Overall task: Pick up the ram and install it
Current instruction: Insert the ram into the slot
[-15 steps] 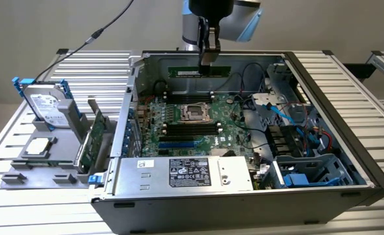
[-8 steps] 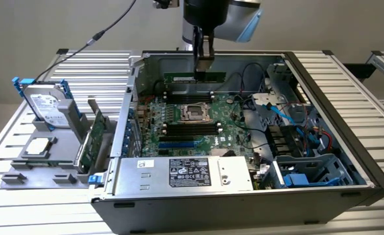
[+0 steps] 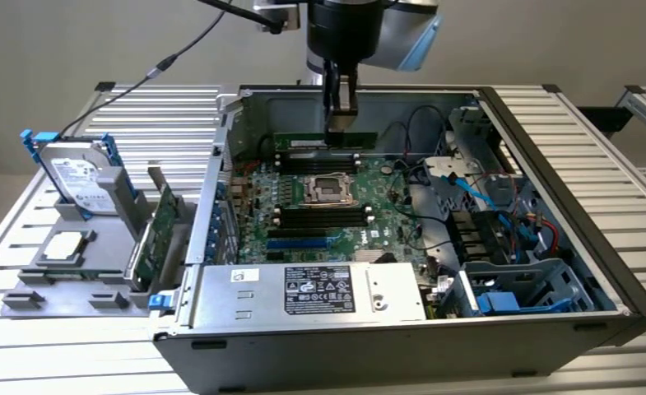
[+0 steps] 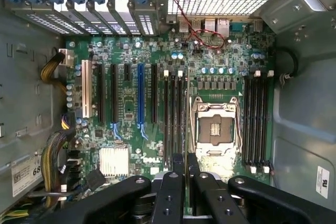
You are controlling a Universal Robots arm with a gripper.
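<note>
Fingers (image 4: 177,182) clamped tight on ram (image 3: 300,141), held edge-down above mobo (image 4: 126,108); inside open PC case (image 3: 586,271)

Open computer case (image 3: 388,362) holds a motherboard (image 3: 383,210); hard drive (image 3: 81,177) stands on grey tray (image 3: 70,284).

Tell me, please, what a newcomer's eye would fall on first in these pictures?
The opened computer case sits in the middle of the exterior view, its green motherboard laid bare. Over the board's far side the robot's hand reaches down, gripping the ram above the memory slots. On the exterior view's left, a hard drive stands upright in a grey tray.
</note>
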